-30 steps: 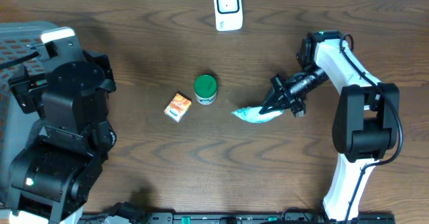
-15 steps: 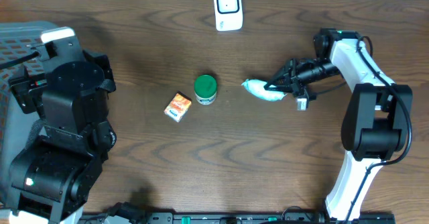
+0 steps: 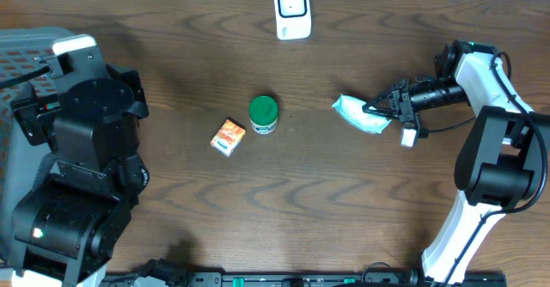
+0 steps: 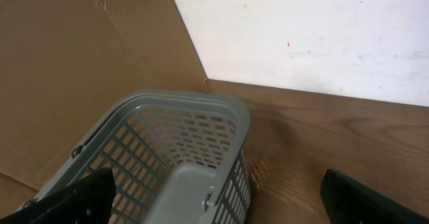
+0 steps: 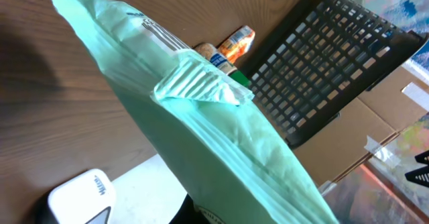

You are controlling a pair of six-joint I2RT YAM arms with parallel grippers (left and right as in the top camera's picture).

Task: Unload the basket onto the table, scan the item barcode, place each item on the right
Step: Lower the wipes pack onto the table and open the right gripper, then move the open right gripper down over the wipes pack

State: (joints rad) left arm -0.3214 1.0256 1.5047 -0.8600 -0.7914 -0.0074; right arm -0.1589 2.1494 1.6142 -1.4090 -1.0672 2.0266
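At the right of the bench, grips a mint-green pouch in the right jaws, clenched tight on its right-hand end. Holds that pouch lengthwise, left to right, free end pointing toward mid-bench. Cannot tell from overhead whether it touches the wood or hangs just off it. Through the right wrist camera, shows the pouch filling most of the view, with a crimped seal across it and fine printed lines near the far end, too slanted to read as a barcode or otherwise.

Reaches in from the right edge on a white arm, bent near the far right corner.

Farther out, finds the white scanner standing at the far edge near the middle, well apart from the pouch. Finds a green-lidded jar left of the pouch, near mid-bench, apart from it. Finds an orange box just left of and nearer than the jar, close beside it but not touching.

At the far left, on a black arm, carries the left jaws released, fingertips spread wide at the lower corners of that wrist view, grasping nothing. Looks down past them onto a grey latticed basket resting on the bench, with brown cardboard to its left and a white wall beyond.
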